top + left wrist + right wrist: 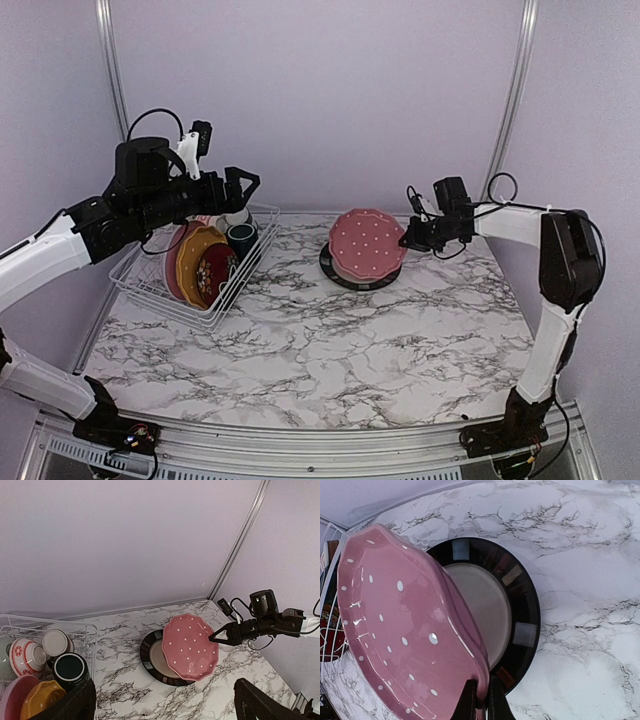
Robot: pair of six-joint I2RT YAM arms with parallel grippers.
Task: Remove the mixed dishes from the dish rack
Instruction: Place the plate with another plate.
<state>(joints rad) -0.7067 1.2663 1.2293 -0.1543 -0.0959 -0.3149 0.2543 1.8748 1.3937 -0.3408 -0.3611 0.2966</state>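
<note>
My right gripper (482, 700) is shut on the rim of the pink plate with white dots (405, 620). It holds the plate tilted over a black plate (345, 275) that lies flat on the marble table. The dish rack (150, 285) stands at the left and holds an orange-yellow plate (195, 262), a dark red floral plate (215, 275), a dark teal mug (241, 238) and pale cups (56, 642). My left gripper (243, 185) hovers open above the rack's far end with nothing between its fingers (75, 702).
A red-patterned white bowl (27, 655) and another pink plate (15, 700) also sit in the rack. Purple walls close the back and sides. The marble table (330, 360) stretches toward the near edge.
</note>
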